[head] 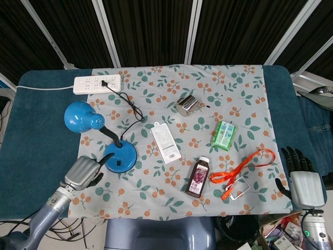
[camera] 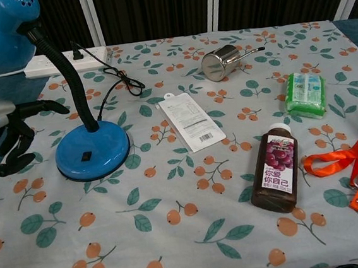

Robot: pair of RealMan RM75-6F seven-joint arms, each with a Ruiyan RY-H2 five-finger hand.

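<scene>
Hovering just left of the blue desk lamp's base [camera: 92, 150], the left hand [camera: 4, 135] is seen with fingers spread and nothing held. A small switch on the base is shown in both the chest view and the head view. Only in the head view is the right hand [head: 302, 179] seen, empty and spread, far right of the lamp.
</scene>
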